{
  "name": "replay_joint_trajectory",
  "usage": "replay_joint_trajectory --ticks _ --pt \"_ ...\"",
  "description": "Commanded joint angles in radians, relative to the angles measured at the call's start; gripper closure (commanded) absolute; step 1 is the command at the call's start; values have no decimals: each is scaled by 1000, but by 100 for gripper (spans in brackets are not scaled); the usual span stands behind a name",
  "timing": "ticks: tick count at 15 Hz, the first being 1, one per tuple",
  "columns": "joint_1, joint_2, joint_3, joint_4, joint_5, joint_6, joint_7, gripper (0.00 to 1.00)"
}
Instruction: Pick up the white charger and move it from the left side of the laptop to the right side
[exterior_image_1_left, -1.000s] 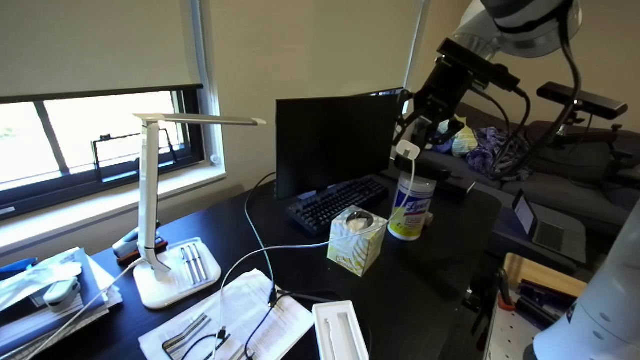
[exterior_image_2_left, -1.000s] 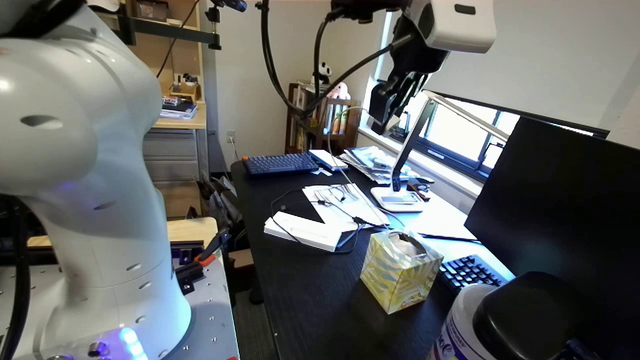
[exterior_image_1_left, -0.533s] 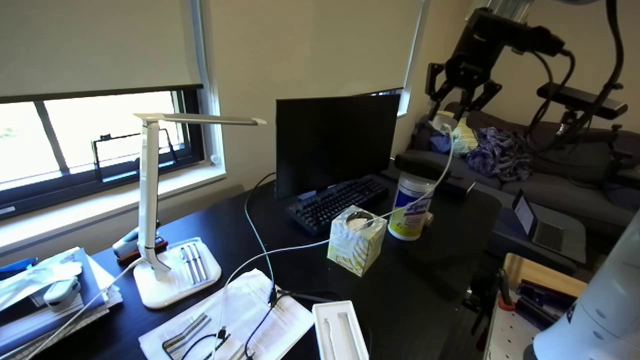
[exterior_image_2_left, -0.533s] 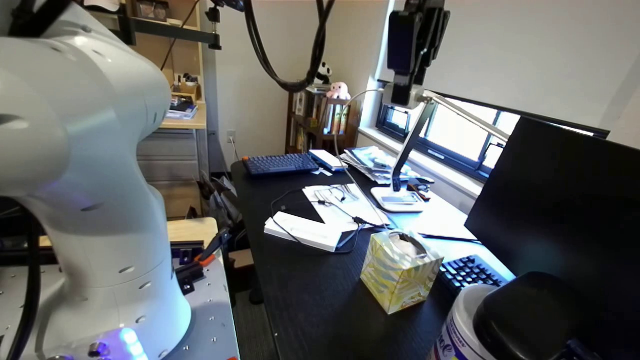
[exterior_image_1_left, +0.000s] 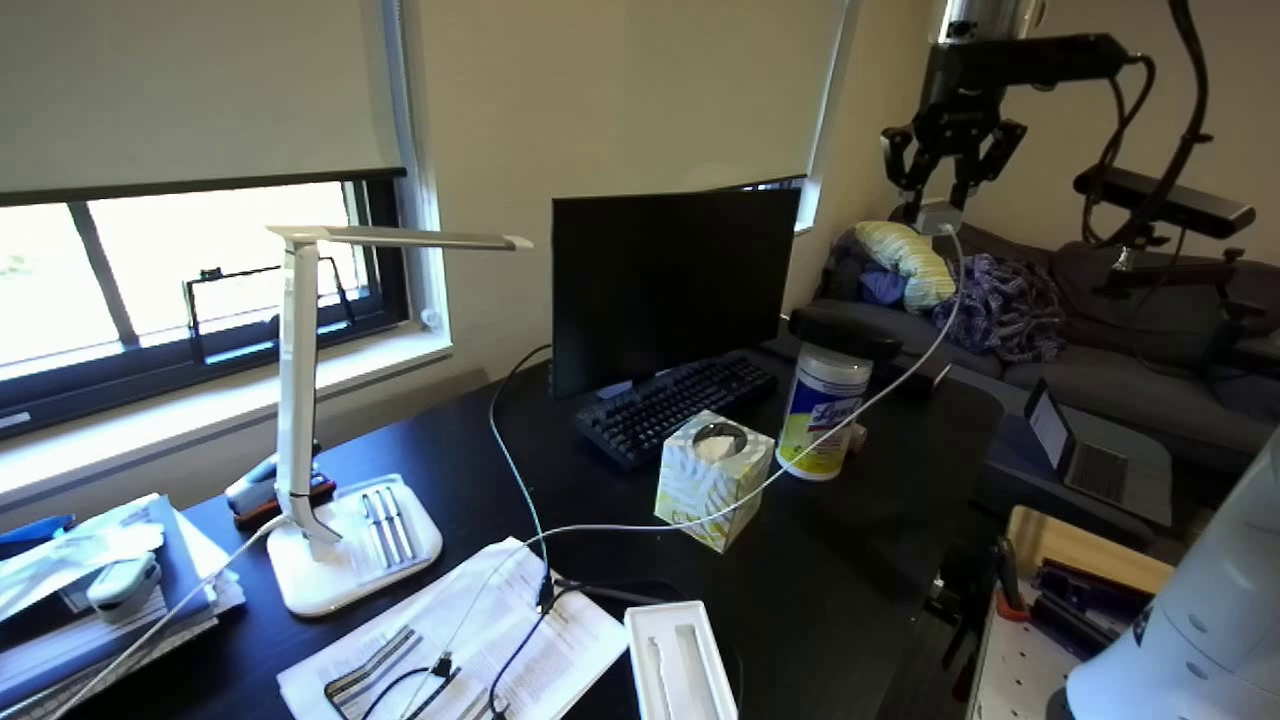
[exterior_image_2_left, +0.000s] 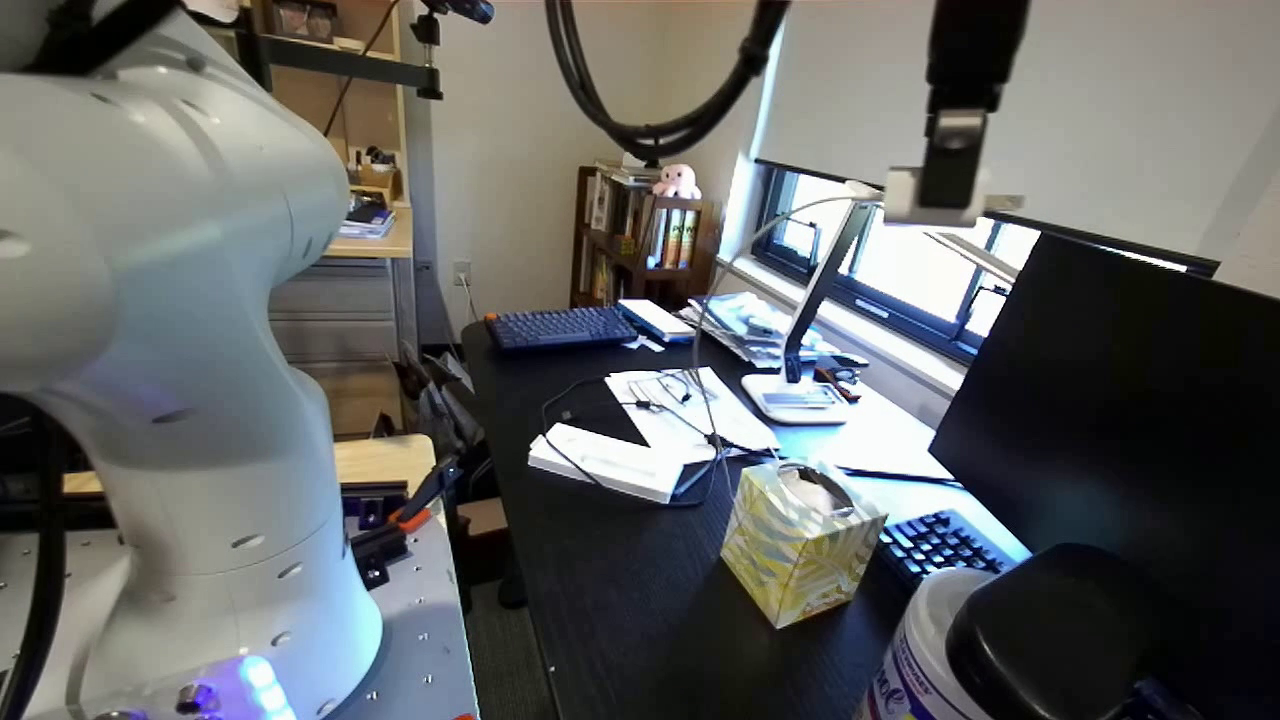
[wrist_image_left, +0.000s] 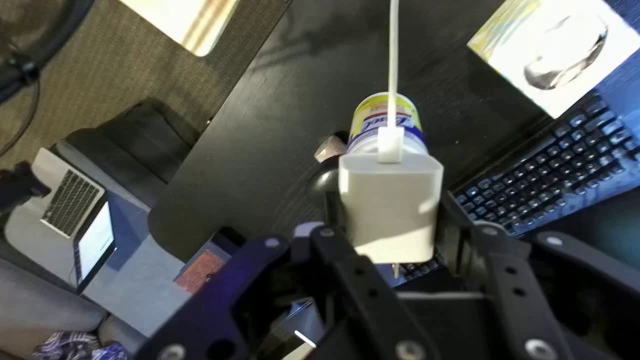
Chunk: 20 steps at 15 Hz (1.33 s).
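Wrist view — claw (wrist_image_left: 391, 214) clasps the white charger (wrist_image_left: 390, 195).
Lower than the claw, on the desk (wrist_image_left: 272, 135) — black keyboard (wrist_image_left: 547, 167), tissue box (wrist_image_left: 560, 52), Lysol canister (wrist_image_left: 367, 119).

Both exterior views: share desk (exterior_image_1_left: 810, 575), opposite ends | wrist: downward, near charger (wrist_image_left: 390, 205)

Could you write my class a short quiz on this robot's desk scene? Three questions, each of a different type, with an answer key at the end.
1. True or false: on the desk, the tissue box stands between the papers and the Lysol canister.
2. Fill in the two missing words: the gripper is closed on the ... ...
3. Choose one. The gripper is: (a) down on the desk; (b) inside the tissue box; (c) up in the air.

Key: 1. True. 2. white charger. 3. c.
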Motion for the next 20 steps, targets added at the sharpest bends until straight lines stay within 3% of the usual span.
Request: replay_joint_trajectory --ticks 1,4,5,6,8,9,13,20 --pt "-26 183 -40 155 -107 -21 -62 78" --pt "-14 235 -90 197 -126 -4 -99 78" --pt "-6 198 -82 154 -111 -3 -58 78" --pt "-6 215 -91 166 -111 -3 -60 53" --pt "-5 218 -92 164 -111 -3 -60 53" --pt "-3 215 -90 164 -111 -3 -60 78" --pt "-31 265 -116 263 -137 -47 -61 78" --pt "-118 415 -270 496 -184 -122 -63 78"
